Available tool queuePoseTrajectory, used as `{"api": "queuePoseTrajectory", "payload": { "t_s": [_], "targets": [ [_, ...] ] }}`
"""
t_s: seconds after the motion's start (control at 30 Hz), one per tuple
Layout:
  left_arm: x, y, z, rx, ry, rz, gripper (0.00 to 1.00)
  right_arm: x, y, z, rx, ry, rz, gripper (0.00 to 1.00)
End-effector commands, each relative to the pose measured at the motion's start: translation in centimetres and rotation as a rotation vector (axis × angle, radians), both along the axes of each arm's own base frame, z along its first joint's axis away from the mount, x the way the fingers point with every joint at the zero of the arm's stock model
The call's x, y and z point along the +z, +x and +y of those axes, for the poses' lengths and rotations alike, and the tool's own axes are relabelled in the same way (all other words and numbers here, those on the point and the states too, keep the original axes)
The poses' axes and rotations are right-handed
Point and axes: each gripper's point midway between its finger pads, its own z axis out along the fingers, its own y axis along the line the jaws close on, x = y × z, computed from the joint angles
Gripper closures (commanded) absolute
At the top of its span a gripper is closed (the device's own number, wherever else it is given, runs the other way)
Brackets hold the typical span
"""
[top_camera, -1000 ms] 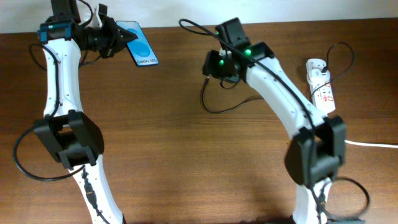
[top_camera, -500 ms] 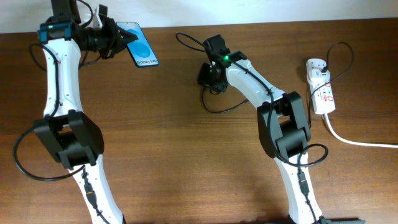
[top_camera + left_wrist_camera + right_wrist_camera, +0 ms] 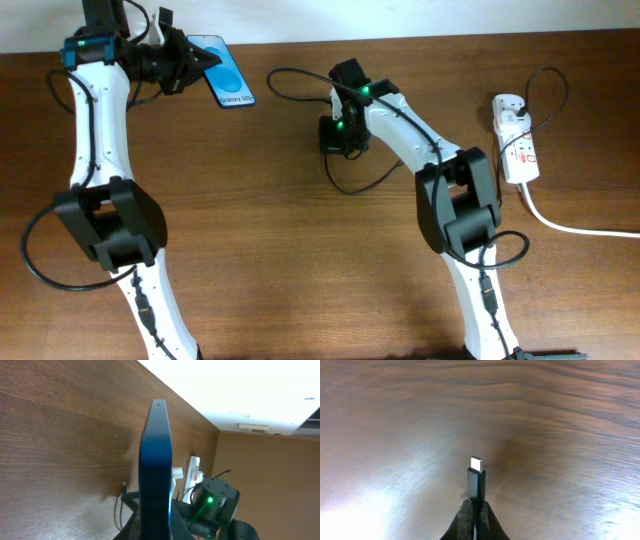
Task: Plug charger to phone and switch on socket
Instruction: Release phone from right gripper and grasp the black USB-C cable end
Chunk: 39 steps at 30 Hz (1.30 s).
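Black charger plug (image 3: 476, 479), pinched in our right pincer (image 3: 475, 511), may twist and miss the phone (image 3: 230, 82) our left pincer (image 3: 200, 63) grips.

Bright, even light, pale glare on the table (image 3: 365, 505) (blurred wood grain)

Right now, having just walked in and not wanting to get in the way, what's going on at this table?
The left gripper holds the phone, screen lit, at the far edge of the table. The right gripper is shut on the charger, its metal tip poking out in front. The two are apart, so the phone isn't plugged in yet. The socket lies at the right, with neither gripper on it.
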Motion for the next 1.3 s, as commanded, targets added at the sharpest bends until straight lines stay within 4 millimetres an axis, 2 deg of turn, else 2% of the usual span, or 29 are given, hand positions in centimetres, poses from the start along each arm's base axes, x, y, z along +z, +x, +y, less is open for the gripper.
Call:
{"api": "queuePoseTrajectory", "payload": {
  "t_s": [0.0, 0.1, 0.2, 0.3, 0.4, 0.43, 0.53, 0.6, 0.7, 0.83, 0.9, 0.93, 0.97, 1.07, 1.13, 1.2, 1.27],
  "targets": [
    [1.0, -0.2, -0.5, -0.033, -0.042, -0.028, 1.0, 10.0, -1.5, 1.8, 0.246, 0.223, -0.158, 0.95],
    [1.1, -0.3, -0.6, -0.04, -0.052, -0.029, 1.0, 15.1, -2.6, 2.2, 0.273, 0.333, -0.207, 0.95],
    [1.5, -0.4, -0.9, -0.055, -0.076, -0.036, 1.0, 18.3, -4.5, 4.4, 0.361, 0.553, -0.182, 0.95],
    [3.4, -0.7, -2.0, -0.122, -0.171, -0.094, 1.0, 20.3, -6.4, 6.6, 0.439, 0.688, -0.164, 0.95],
    [6.1, -0.9, -3.0, -0.215, -0.275, -0.208, 1.0, 21.7, -7.6, 8.3, 0.5, 0.771, -0.165, 0.96],
    [6.5, -0.9, -3.1, -0.228, -0.285, -0.226, 1.0, 22.0, -7.6, 8.5, 0.49, 0.785, -0.157, 0.95],
    [6.5, -0.8, -3.1, -0.229, -0.284, -0.232, 1.0, 22.5, -6.9, 8.9, 0.47, 0.799, -0.166, 0.96],
    [6.5, -1.0, -3.9, -0.243, -0.286, -0.23, 1.0, 22.9, -6.8, 9.6, 0.476, 0.809, -0.184, 0.95],
    [6.3, -1.1, -5.6, -0.263, -0.273, -0.222, 1.0, 22.9, -5.8, 9.5, 0.425, 0.791, -0.182, 0.96],
    [6.0, -0.9, -5.5, -0.242, -0.269, -0.195, 1.0, 23.0, -5.1, 9.6, 0.374, 0.784, -0.172, 0.96],
    [5.8, -0.2, -4.4, -0.2, -0.244, -0.197, 1.0, 21.1, -4.5, 8.8, 0.289, 0.696, -0.128, 0.96],
    [5.6, 0.7, -2.8, -0.145, -0.214, -0.203, 1.0, 18.3, -4.2, 7.5, 0.203, 0.557, -0.087, 0.96],
    [5.6, 1.4, -1.1, -0.1, -0.192, -0.214, 1.0, 16.6, -4.3, 6.6, 0.173, 0.473, -0.071, 0.96],
    [5.2, 2.1, 4.2, 0.009, -0.156, -0.221, 1.0, 10.5, -4.6, 1.8, 0.041, 0.137, -0.011, 0.96],
    [5.2, 2.1, 5.0, 0.023, -0.153, -0.223, 1.0, 6.1, -5.5, -1.0, -0.009, -0.039, 0.023, 0.96],
    [5.2, 2.2, 4.7, 0.018, -0.152, -0.222, 1.0, 2.7, -6.4, -2.3, -0.021, -0.155, 0.018, 0.96],
    [5.1, 2.2, 4.2, 0.012, -0.149, -0.22, 1.0, 1.1, -6.9, -2.3, -0.031, -0.175, 0.017, 0.96]
  ]
}}
